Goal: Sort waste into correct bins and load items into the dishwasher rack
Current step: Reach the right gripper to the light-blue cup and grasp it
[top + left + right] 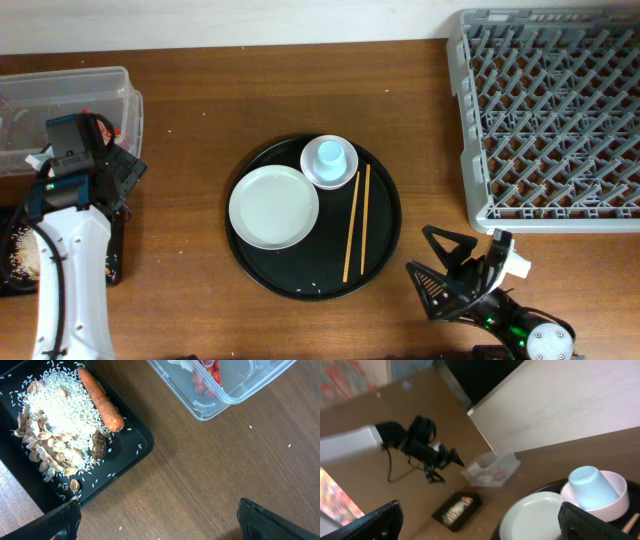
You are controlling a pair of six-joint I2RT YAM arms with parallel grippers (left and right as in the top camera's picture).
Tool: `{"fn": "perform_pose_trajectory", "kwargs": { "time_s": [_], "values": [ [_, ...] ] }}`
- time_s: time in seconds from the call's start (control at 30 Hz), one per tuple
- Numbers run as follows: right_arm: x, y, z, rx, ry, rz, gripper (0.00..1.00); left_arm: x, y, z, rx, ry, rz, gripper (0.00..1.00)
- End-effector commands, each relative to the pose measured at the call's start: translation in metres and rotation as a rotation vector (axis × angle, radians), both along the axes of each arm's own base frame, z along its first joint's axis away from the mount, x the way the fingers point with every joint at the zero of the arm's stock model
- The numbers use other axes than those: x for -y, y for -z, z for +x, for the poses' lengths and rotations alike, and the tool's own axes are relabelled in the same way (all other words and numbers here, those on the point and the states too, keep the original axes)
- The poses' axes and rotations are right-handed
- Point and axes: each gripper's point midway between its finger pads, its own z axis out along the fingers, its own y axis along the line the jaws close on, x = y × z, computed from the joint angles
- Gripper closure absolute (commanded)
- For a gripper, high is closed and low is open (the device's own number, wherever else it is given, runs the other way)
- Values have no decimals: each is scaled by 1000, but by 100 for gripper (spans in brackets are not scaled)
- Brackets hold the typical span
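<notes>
Rice (60,410) is lying in the shallow black tray (132,452) at the worktop's (190,250) left edge, with beige scraps (42,450), an orange carrot (100,400) and 1 dark scrap (100,446). Beside it, the clear tub (105,85) is holding a red wrapper (206,374) and white tissue (181,364). The left gripper (159,512) is hovering over bare wood near both bins, its fingers spread and gripping nothing. The round black tray (385,235) is carrying the white plate (273,207), the blue cup (329,156) sitting in the small white bowl (312,172), and 2 chopsticks (356,220) lying side by side. The right gripper (422,252) is hanging near that tray's lower right rim, fingers spread, empty. The grey rack (550,120) is standing far right.
</notes>
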Motion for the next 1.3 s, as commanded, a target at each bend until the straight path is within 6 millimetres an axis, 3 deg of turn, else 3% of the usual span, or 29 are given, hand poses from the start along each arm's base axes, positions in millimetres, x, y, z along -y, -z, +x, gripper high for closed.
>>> {"fn": "perform_pose_trajectory", "kwargs": {
  "time_s": [0.0, 0.17, 0.23, 0.33, 0.43, 0.6, 0.73, 0.83, 0.93, 1.1, 1.2, 1.27],
  "values": [
    [10, -34, 6, -13, 80, 17, 2, -2, -5, 0, 15, -17, 4, 1],
    [25, -62, 41, -98, 220, -180, 2, -2, -5, 0, 15, -17, 4, 1],
    [35, -70, 65, -181, 272, -310, 2, -2, -5, 0, 15, -17, 4, 1],
    [54, -64, 101, -356, 350, -526, 2, -2, -5, 0, 15, -17, 4, 1],
    [41, -56, 132, -475, 332, -672, 2, -2, -5, 0, 15, -17, 4, 1],
    [-24, -14, 189, -544, 324, -952, 2, -2, -5, 0, 15, -17, 4, 1],
    [-83, 39, 235, -554, 323, -1087, 2, -2, -5, 0, 15, -17, 4, 1],
    [-97, 79, 263, -636, 391, -1028, 2, -2, -5, 0, 15, -17, 4, 1],
    [-107, 111, 276, -651, 376, -1036, 2, -2, -5, 0, 16, -17, 4, 1],
    [-133, 161, 277, -704, 243, -1024, 2, -2, -5, 0, 15, -17, 4, 1],
    [-134, 176, 274, -730, 219, -1037, 1, -2, -5, 0, 15, -17, 4, 1],
    [-134, 177, 274, -732, 218, -1038, 5, -2, -5, 0, 15, -17, 4, 1]
  ]
}}
